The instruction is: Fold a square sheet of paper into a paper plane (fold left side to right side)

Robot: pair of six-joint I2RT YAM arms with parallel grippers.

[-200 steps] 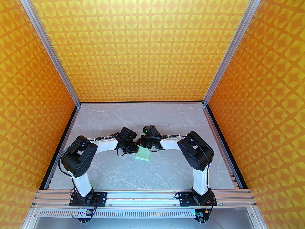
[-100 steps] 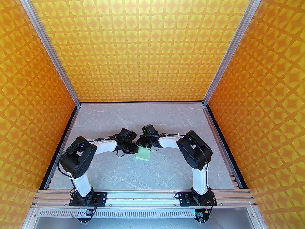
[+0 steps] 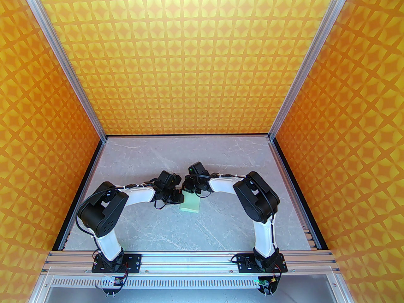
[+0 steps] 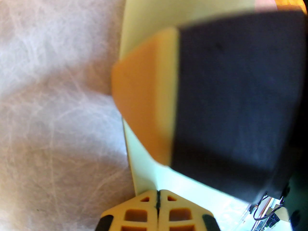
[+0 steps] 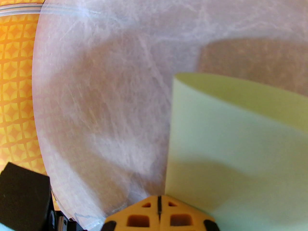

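left gripper [image 4: 157, 197] and right gripper [image 5: 158, 203] both closed, tips pinning the folded-over square sheet of paper [image 3: 190, 204], probably to set the crease

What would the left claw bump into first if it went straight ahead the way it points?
Most likely the right claw: it sits straight ahead of the left claw, over the square sheet of paper. Depth is blurry, so it might scrape the paper first.

Right gripper [image 5: 158, 208] closed tight — square sheet of paper [image 5: 228, 153] bowed, just beside.
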